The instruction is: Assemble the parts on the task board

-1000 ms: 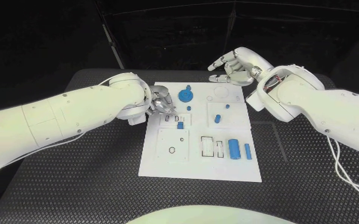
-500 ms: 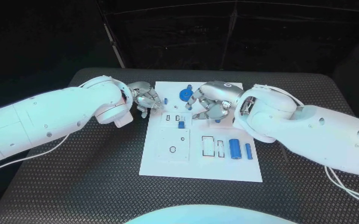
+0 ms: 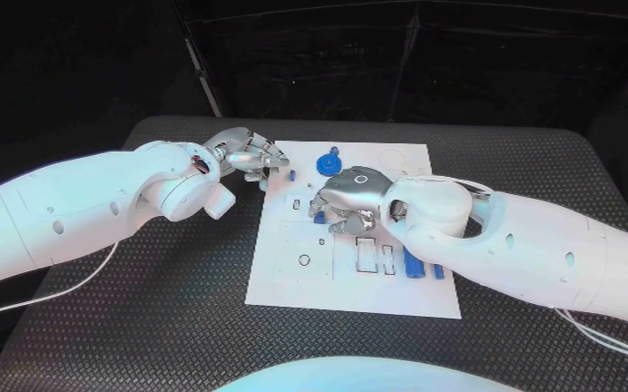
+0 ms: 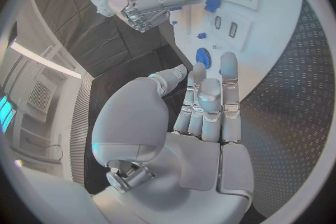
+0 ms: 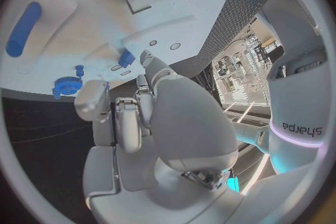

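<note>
Right hand low over the middle of the task board, left hand off its edge

The right hand (image 3: 347,203) hangs, fingers curled down but holding nothing, just above a small blue block (image 3: 317,218) standing in the task board (image 3: 301,283); it is the nearer hand. The left hand (image 3: 246,158), fingers partly bent, apart and empty, hovers beside the board's far left corner over the bench (image 3: 157,319).

One white rectangular task board (image 3: 343,297) lies on one black textured counter (image 3: 157,319). Two silver robot hands are present: the left robot hand (image 3: 246,158) and the right robot hand (image 3: 346,203). Countable blue parts on the board: one toothed gear (image 3: 328,166), two cylinders, one small square block (image 3: 318,218); others are partly hidden.
</note>
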Action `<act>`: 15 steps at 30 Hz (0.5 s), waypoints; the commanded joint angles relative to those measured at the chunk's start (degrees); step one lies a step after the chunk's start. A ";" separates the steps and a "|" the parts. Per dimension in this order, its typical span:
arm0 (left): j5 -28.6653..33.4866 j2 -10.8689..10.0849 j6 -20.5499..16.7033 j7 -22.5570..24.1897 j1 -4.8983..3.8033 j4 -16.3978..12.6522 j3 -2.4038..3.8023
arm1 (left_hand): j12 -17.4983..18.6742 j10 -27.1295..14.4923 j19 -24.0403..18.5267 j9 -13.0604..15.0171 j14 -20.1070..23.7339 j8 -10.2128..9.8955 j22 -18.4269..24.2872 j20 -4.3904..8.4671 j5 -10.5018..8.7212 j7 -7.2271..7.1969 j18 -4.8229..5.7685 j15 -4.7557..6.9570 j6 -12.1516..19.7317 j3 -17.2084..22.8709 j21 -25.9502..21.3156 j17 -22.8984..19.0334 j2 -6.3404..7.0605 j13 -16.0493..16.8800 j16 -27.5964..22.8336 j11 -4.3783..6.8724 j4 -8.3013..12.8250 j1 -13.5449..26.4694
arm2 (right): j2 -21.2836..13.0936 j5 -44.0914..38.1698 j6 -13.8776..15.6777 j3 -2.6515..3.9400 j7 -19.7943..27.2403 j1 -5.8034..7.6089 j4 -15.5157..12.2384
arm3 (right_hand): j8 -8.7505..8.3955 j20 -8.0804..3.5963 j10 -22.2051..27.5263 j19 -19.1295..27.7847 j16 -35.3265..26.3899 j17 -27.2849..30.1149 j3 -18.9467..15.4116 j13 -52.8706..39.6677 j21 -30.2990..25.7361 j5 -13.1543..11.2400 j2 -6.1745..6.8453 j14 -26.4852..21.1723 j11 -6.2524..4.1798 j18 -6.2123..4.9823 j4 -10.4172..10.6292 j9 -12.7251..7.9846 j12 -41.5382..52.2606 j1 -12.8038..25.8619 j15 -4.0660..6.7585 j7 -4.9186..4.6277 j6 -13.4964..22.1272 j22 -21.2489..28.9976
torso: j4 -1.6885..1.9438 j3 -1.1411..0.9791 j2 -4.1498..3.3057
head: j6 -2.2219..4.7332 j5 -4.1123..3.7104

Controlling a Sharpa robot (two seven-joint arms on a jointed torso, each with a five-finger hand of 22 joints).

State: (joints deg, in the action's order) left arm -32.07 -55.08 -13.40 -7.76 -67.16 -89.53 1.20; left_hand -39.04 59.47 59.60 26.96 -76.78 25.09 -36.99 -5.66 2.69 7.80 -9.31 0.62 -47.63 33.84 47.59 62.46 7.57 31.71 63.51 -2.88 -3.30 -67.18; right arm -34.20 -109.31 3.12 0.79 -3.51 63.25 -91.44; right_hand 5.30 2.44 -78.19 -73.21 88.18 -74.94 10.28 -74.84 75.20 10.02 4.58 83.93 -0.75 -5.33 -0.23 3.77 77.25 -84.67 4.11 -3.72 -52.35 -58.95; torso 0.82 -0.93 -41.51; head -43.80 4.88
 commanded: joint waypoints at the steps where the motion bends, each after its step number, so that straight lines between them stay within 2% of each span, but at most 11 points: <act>1: 7.12 -0.11 -3.11 7.37 0.02 -0.35 0.04 | 0.33 -0.12 0.37 -0.07 0.21 -0.28 0.07 0.05 0.00 0.11 -1.12 -0.05 -0.20 0.02 -0.31 -0.08 0.17 -0.07 -0.40 -0.41 0.42 -0.25 | 0.82 -5.54 -0.83 -0.10 -0.55 0.13 0.83 | -0.39 -0.44 -0.09 -0.12 0.10 -11.53 0.68 -0.11 -0.16 -0.39 -0.05 5.27 -0.56 -0.73 -0.39 0.00 -0.23 -0.72 0.55 0.05 0.57 -0.08 | -0.01 -0.01 -0.06 | -0.12 -0.01; 3: 7.46 -0.12 -3.13 7.74 0.04 -0.41 0.04 | 0.39 -0.13 0.41 -0.17 0.27 -0.35 0.15 0.03 0.00 0.13 -1.12 -0.07 -0.22 -0.01 -0.44 -0.19 0.15 -0.17 -0.52 -0.44 0.47 -0.27 | 1.25 -5.97 -0.89 -0.15 -0.54 0.13 1.29 | -0.51 -0.54 -0.09 -0.13 0.13 -11.62 1.13 -0.11 -0.17 -0.46 -0.10 5.29 -0.67 -0.73 -0.68 0.01 -0.24 -0.84 0.65 0.19 0.75 -0.08 | -0.03 -0.07 -0.01 | -0.21 0.02; 8: 8.02 -0.03 -2.97 8.31 0.09 -0.44 0.04 | 0.43 -0.14 0.44 -0.26 0.31 -0.40 0.23 0.01 0.00 0.16 -1.12 -0.09 -0.24 -0.02 -0.55 -0.28 0.10 -0.26 -0.63 -0.46 0.49 -0.29 | 2.34 -7.12 -1.08 -0.24 -0.38 0.14 2.37 | -0.70 -0.87 -0.07 -0.12 0.15 -11.70 3.10 -0.12 -0.21 -0.49 -0.23 5.31 -0.99 -0.73 -1.89 0.08 -0.29 -1.19 0.93 0.55 0.94 -0.06 | 0.03 0.00 -0.03 | -0.43 0.07; 11: 8.14 0.02 -2.86 8.35 0.11 -0.39 0.04 | 0.43 -0.14 0.44 -0.26 0.31 -0.40 0.23 0.01 0.00 0.16 -1.12 -0.09 -0.24 -0.02 -0.55 -0.28 0.10 -0.26 -0.63 -0.46 0.49 -0.29 | 2.80 -7.54 -1.25 -0.27 -0.21 0.14 2.80 | -0.73 -1.08 -0.07 -0.08 0.16 -11.76 4.89 -0.11 -0.21 -0.52 -0.26 5.32 -1.15 -0.74 -2.92 0.12 -0.33 -1.36 1.10 0.75 0.86 -0.07 | -0.08 -0.12 0.00 | -0.51 0.22; 15: 8.21 0.08 -2.76 8.30 0.13 -0.34 0.04 | 0.48 -0.14 0.49 -0.36 0.35 -0.45 0.31 -0.01 0.00 0.18 -1.12 -0.11 -0.27 -0.03 -0.67 -0.38 0.01 -0.36 -0.75 -0.48 0.52 -0.31 | 3.46 -7.81 -1.95 -0.29 0.23 0.15 3.48 | -0.58 -1.23 -0.07 -0.01 0.21 -11.90 6.99 -0.14 -0.19 -0.55 -0.27 5.35 -1.30 -0.75 -3.96 0.18 -0.34 -1.17 1.26 1.01 0.38 -0.11 | -0.08 -0.09 0.02 | -0.68 0.16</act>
State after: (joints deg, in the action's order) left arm -25.33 -55.06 -15.68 -1.31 -66.99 -89.78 1.20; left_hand -38.81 59.27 59.60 26.65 -76.79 24.84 -36.73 -5.66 2.69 7.80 -9.31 0.62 -47.63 33.69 47.11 62.13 7.57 31.41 62.96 -3.08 -3.15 -67.19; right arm -30.91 -115.30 2.22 0.48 -3.74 63.27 -88.07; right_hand 4.93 1.62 -78.10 -73.20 88.18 -74.93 16.78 -75.04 75.20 9.69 4.28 83.94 -1.66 -5.33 -3.97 3.87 77.31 -85.58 4.93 -3.05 -51.75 -59.03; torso 0.77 -1.02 -41.52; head -44.37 5.06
